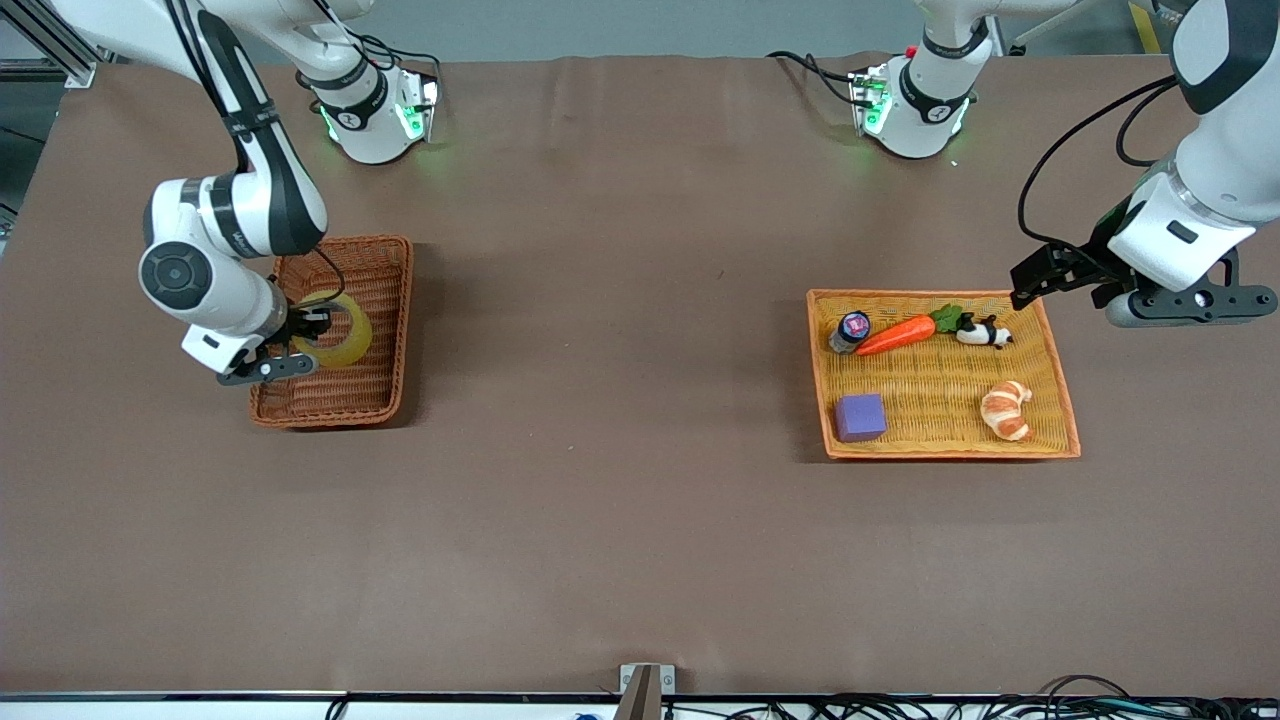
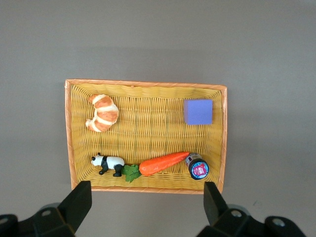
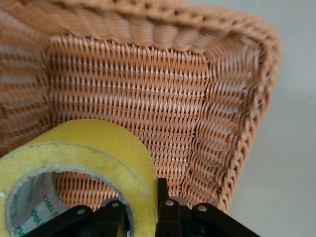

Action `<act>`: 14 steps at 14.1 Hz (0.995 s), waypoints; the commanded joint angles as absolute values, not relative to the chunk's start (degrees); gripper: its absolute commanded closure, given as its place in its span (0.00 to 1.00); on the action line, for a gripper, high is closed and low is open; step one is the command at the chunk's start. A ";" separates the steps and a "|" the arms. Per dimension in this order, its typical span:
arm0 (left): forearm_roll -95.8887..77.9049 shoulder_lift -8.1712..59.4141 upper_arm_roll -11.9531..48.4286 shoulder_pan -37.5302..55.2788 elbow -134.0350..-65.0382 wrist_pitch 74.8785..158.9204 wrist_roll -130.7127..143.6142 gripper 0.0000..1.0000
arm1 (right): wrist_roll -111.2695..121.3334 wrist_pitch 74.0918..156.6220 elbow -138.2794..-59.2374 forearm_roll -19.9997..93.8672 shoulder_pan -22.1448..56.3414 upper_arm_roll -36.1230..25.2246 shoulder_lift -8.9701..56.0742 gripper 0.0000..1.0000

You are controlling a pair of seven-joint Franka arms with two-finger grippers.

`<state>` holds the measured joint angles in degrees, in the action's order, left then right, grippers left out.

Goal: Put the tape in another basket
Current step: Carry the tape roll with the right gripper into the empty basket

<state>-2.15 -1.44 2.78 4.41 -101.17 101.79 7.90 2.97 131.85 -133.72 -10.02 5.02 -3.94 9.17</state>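
The yellowish tape roll (image 1: 340,330) is in the narrow reddish-brown wicker basket (image 1: 385,300) at the right arm's end of the table. My right gripper (image 1: 300,338) is shut on the roll's wall, one finger inside the ring and one outside; the right wrist view shows the tape (image 3: 98,153) close up against the basket's woven wall (image 3: 148,98). My left gripper (image 1: 1040,280) is open and empty, up in the air over the table beside the orange-yellow tray's (image 1: 1062,380) edge nearest the robots; its fingers (image 2: 79,205) frame that tray (image 2: 148,85).
The orange-yellow tray holds a purple cube (image 1: 860,417), a croissant (image 1: 1006,409), a carrot (image 1: 900,333), a small panda figure (image 1: 984,333) and a small round jar (image 1: 851,331). Bare brown table lies between the two containers.
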 commanded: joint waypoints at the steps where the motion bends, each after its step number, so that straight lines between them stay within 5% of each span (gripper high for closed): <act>1: -2.02 -1.14 2.64 4.39 -100.28 101.60 6.77 0.00 | 4.57 136.92 -138.51 -9.05 5.01 -5.36 8.60 0.97; 3: -2.02 -1.14 2.64 4.31 -100.20 101.60 6.68 0.00 | 4.57 137.90 -138.60 -9.05 5.10 -5.45 10.54 0.87; 4: -2.02 -1.14 2.64 4.31 -100.20 101.60 6.68 0.00 | 4.57 138.42 -138.52 -9.05 5.10 -5.45 11.33 0.72; 6: -2.02 -1.14 2.64 4.31 -100.20 101.60 6.68 0.00 | 4.40 138.78 -138.25 -9.05 5.01 -5.36 11.51 0.10; 7: -2.02 -1.14 2.64 4.31 -100.20 101.60 6.68 0.00 | 4.39 138.78 -137.64 -9.05 4.75 -5.36 11.17 0.00; 14: -2.02 -1.14 2.55 4.31 -99.84 101.60 6.68 0.00 | 3.87 130.64 -121.77 -6.94 4.83 -5.10 4.66 0.00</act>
<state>-2.15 -1.43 2.78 4.40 -100.83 101.79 7.90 3.37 135.62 -126.36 -8.02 5.02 -5.34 6.43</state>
